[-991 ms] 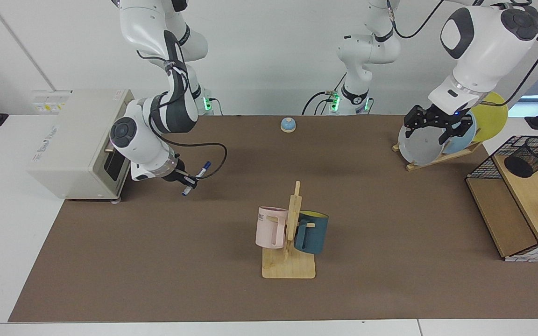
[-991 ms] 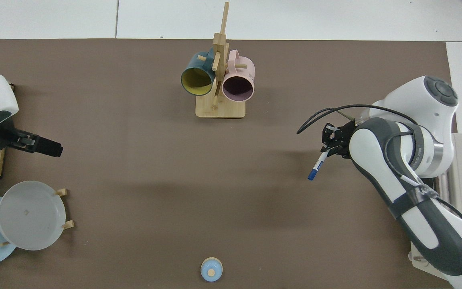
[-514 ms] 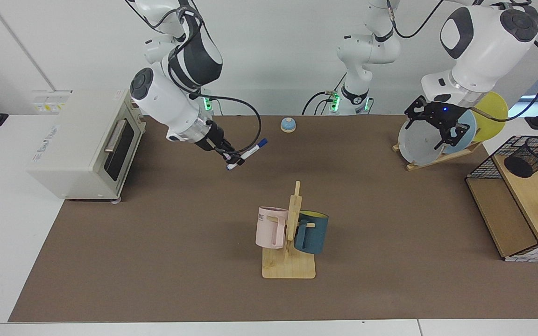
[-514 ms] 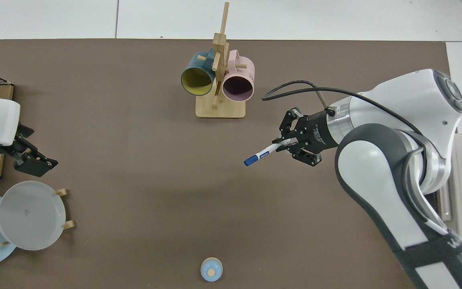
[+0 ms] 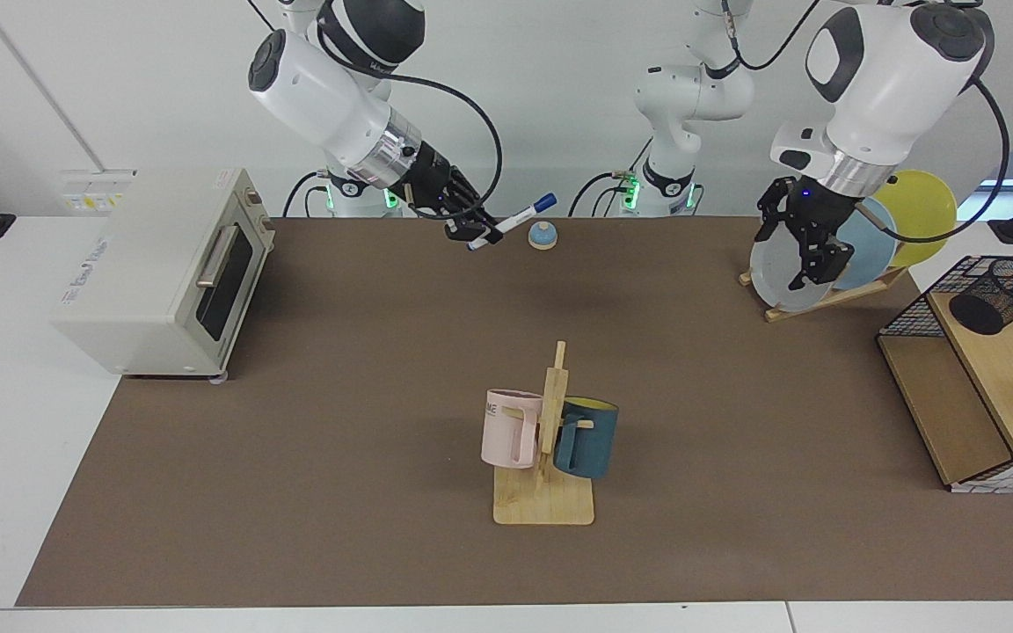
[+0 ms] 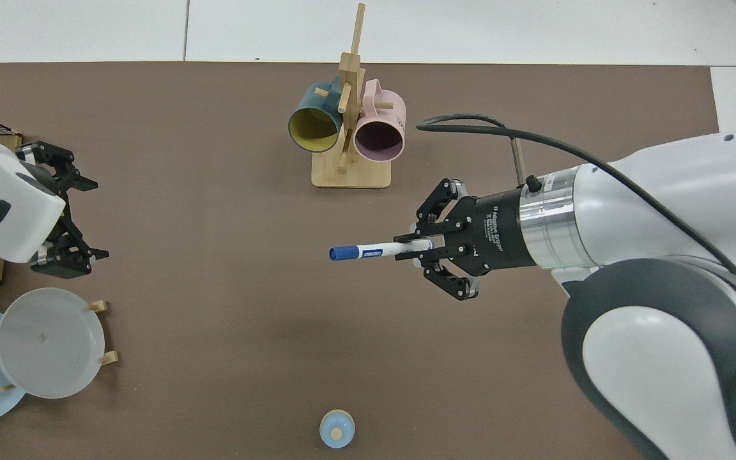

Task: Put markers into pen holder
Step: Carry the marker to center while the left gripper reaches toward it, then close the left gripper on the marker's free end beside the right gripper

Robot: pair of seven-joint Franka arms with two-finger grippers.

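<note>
- Gripping the marker [image 5: 511, 221] near its rear end, the right gripper [image 5: 471, 230] hangs high above the mat [image 5: 295, 457], out from the right arm's base at the facing view's left.
- The marker lies clamped between the fingers, its blue cap pointing away from the wrist and slightly upward in the facing view; in the top view the marker [image 6: 377, 250] runs nearly level, cap toward that view's left, with the right gripper [image 6: 422, 248] at its other end.
- In the facing view the marker sits just beside the small blue bell [image 5: 542, 235], though it is in the air and not touching it.
- The left gripper [image 5: 810, 255] hangs in front of the plate rack [image 5: 823, 297], its fingers spread apart and holding nothing; in the top view the left gripper [image 6: 77, 220] shows the same wide gap.
- The pen holder [image 5: 999, 294] stands upright on the wooden shelf [image 5: 1012, 378] inside the wire basket [image 5: 911, 312], well apart from the marker.
- The mug stand [image 5: 546, 492] with a pink mug [image 5: 506, 428] and a blue mug [image 5: 588, 437] stands mid-mat.
- The toaster oven [image 5: 155, 272] sits at the facing view's left edge of the mat.
</note>
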